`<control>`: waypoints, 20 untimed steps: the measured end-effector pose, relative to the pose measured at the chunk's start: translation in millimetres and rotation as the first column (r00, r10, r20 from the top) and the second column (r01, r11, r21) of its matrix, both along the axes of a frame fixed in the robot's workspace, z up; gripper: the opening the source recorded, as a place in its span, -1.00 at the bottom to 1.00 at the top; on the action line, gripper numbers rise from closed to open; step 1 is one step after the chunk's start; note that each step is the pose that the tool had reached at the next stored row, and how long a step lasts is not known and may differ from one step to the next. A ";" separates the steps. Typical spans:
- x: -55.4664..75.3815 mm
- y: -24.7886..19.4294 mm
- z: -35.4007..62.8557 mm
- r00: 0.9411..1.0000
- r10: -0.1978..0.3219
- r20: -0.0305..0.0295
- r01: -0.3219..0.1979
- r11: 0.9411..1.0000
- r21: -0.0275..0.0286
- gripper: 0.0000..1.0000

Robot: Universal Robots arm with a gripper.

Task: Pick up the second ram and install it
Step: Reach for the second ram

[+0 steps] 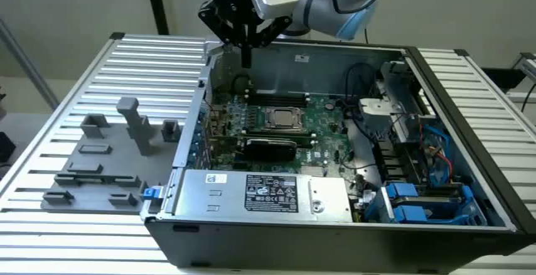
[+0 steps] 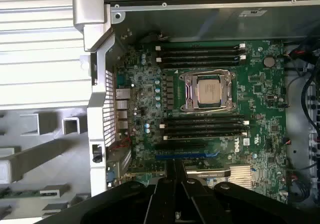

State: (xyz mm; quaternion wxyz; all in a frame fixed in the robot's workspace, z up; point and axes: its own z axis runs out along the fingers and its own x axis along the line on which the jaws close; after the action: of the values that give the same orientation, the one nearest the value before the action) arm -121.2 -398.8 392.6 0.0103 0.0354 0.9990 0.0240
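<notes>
My hand (image 1: 247, 63) hangs over the rear corner of the open case (image 1: 335, 253) on the exterior view's left, fingers pressed together and pointing down toward the motherboard (image 1: 322, 108). In the wrist view my hand (image 2: 175, 171) sits over the board's edge, with the CPU (image 2: 209, 90) beyond it between rows of black slots (image 2: 200, 60). "DELL" is printed in white on the motherboard (image 2: 260, 109), just beside the lower slots. The ram (image 2: 30, 192) is well apart from me, a thin green strip lying in the grey holder (image 2: 30, 159) on the table (image 1: 109, 68) outside the case wall. The holder (image 1: 92, 162) stands on the exterior view's left. The power supply (image 1: 201, 196) at the case's near side carries a black label (image 1: 272, 194); I cannot read its print.
</notes>
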 end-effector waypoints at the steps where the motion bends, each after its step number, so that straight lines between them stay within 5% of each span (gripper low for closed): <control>1: 0.0 0.0 0.0 1.000 0.000 0.000 0.000 1.000 0.000 -0.79; 15: -0.7 -0.5 0.1 1.000 0.000 0.000 0.000 1.000 0.000 -0.79; 20: -18.6 -3.9 -0.1 1.000 0.000 0.000 0.000 1.000 0.000 -0.79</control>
State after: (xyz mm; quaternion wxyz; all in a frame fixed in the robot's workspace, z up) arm -139.8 -402.7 392.5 0.0104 0.0354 0.9990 0.0240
